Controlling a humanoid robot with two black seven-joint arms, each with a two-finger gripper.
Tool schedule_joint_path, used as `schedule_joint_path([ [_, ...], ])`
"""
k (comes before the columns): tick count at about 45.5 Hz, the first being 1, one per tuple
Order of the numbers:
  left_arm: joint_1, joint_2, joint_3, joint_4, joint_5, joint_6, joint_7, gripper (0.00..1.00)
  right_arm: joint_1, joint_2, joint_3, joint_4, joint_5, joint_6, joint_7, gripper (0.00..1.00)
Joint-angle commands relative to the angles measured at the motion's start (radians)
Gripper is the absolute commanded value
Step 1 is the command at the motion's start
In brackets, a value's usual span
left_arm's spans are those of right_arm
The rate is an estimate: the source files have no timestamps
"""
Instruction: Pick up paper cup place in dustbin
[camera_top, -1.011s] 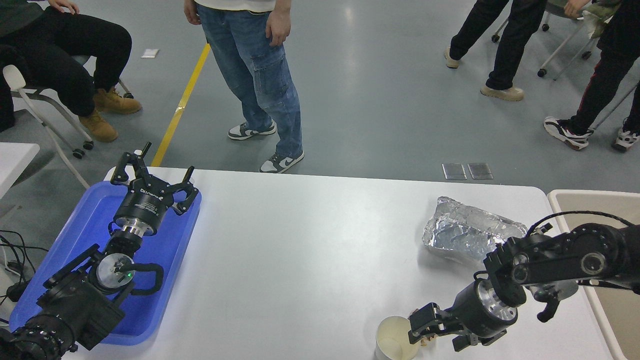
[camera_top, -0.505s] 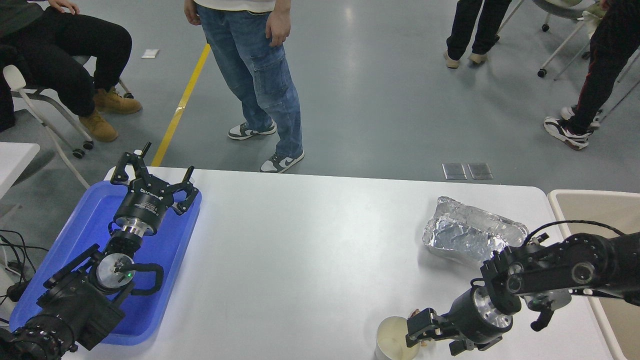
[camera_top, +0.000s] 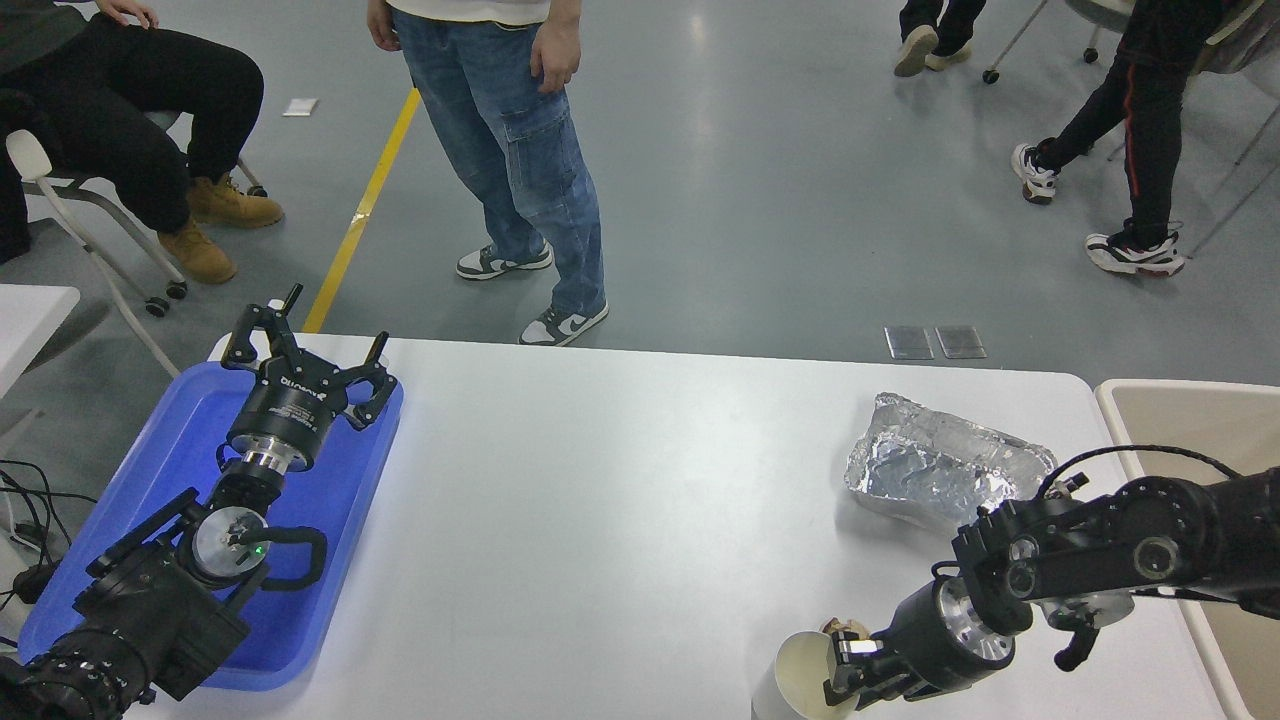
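Observation:
The white paper cup with a cream inside stands tilted at the table's front edge, right of centre, partly cut off by the picture's bottom. My right gripper comes in from the right and is shut on the cup's right rim, one finger inside and one outside. The beige dustbin with its pale rim stands off the table's right edge, behind my right arm. My left gripper is parked open over the blue tray at the lower left.
A crinkled silver foil tray lies on the table just behind my right arm. A small brown paper ball shows behind the cup. A blue plastic tray lies under the left arm. People stand and sit beyond the far edge.
My right gripper has lowered and closed onto the cup's rim. The cup has shifted a little right and tipped. The left arm has not moved. People at the back right have moved about.

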Motion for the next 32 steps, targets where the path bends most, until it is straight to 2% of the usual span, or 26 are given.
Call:
schedule_joint_path([
  [1,0.000,0.000,0.000,0.000,0.000,0.000,0.000,1.00,0.007,-0.004,-0.003,0.002,-0.044,0.001,0.050,0.00],
  [7,0.000,0.000,0.000,0.000,0.000,0.000,0.000,1.00,0.009,-0.006,-0.003,0.003,-0.067,0.001,0.089,0.00],
  [19,0.000,0.000,0.000,0.000,0.000,0.000,0.000,1.00,0.059,-0.044,-0.004,0.009,-0.079,0.012,0.093,0.00],
  [32,0.000,0.000,0.000,0.000,0.000,0.000,0.000,1.00,0.237,-0.142,-0.004,0.009,-0.074,0.106,0.110,0.00],
])
